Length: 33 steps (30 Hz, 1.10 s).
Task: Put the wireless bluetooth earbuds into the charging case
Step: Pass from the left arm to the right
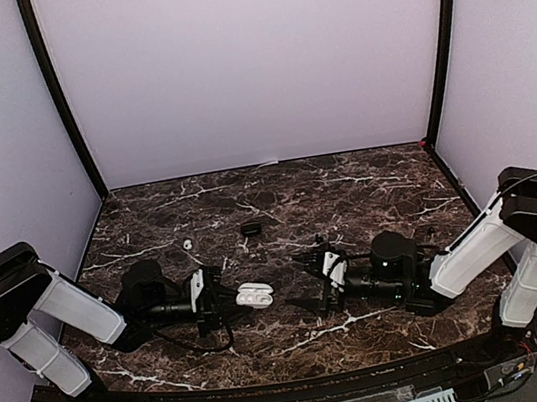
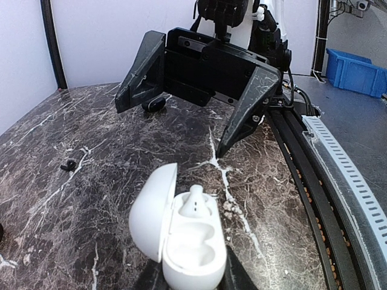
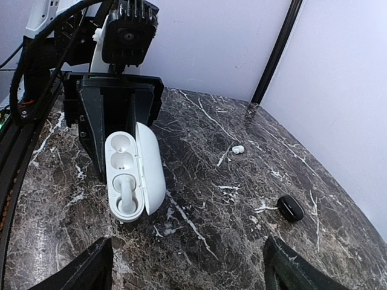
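One white charging case (image 3: pixel 134 172) sat open in the left end effector (image 1: pixel 233 302), whose fingers were pinched on it well above the worktop (image 1: pixel 369 196). One white earbud (image 2: pixel 195 202) was seated in it; the second socket was bare. A second white earbud (image 3: pixel 237 148) lay loose, well apart. One closed black case (image 3: pixel 290 207) and one small black bud (image 2: pixel 68 164) also lay there. The right end effector (image 3: pixel 186 240) faced the case, spread wide, holding nothing.

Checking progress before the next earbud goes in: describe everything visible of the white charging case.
The white charging case is a glossy, pebble-shaped plastic shell, its hinged lid swung wide open. One white earbud sits in one socket; the other socket is empty. The left gripper clamps its base above the marble table; it does not touch the marble.
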Motion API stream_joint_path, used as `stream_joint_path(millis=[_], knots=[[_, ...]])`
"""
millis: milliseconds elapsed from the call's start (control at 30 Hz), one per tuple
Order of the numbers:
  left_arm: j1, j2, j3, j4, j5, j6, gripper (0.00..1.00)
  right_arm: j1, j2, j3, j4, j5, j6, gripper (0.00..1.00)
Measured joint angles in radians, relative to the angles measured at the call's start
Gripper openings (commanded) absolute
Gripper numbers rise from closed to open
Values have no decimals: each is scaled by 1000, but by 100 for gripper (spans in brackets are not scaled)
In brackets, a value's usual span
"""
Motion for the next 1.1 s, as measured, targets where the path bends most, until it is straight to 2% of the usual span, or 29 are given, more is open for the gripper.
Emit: stream_joint_path(millis=[200, 400, 600, 867, 967, 1100], knots=[[0, 0, 0, 9, 0, -3, 1, 8, 58, -47, 151, 3, -23, 87], [0, 1, -10, 96, 3, -66, 1, 28, 104, -105, 261, -2, -51, 86], [0, 23, -10, 200, 3, -152, 1, 31, 43, -99, 236, -3, -42, 85], [0, 25, -8, 209, -18, -187, 2, 31, 32, -92, 214, 6, -9, 84], [0, 24, -6, 209, -29, -195, 1, 31, 32, -90, 203, -2, -2, 81], [0, 23, 2, 209, -45, -214, 2, 31, 27, -89, 188, -25, 6, 71]])
